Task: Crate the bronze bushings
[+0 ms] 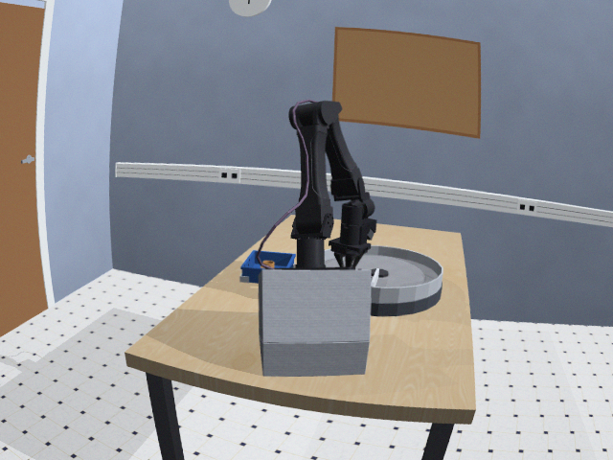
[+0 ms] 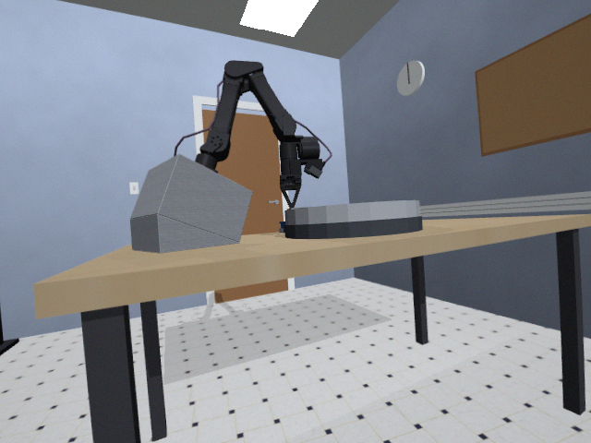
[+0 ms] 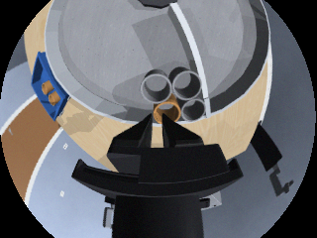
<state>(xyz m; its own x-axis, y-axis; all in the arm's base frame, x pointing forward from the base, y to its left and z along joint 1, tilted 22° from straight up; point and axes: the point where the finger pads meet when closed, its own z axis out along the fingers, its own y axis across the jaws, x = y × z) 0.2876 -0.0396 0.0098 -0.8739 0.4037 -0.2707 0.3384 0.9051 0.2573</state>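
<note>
while the claw (image 1: 349,265) (image 2: 291,205) (image 3: 157,117) stands slightly open, empty | bronze bushing (image 3: 172,104): orange-brown, hollow, round-mouthed | steel bushings (image 3: 157,78): grey

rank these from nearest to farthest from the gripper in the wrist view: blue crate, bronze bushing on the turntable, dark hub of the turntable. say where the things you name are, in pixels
1. Bronze bushing (image 3: 158,114), right at the tips of the gripper (image 1: 348,267) (image 2: 292,206) (image 3: 157,117).
2. Dark hub (image 1: 380,272) (image 3: 158,2), straight up the picture, past the steel bushings (image 3: 143,89).
Too close to call against it: blue crate (image 1: 250,272) (image 2: 282,226) (image 3: 41,95), off to the picture's left.
</note>
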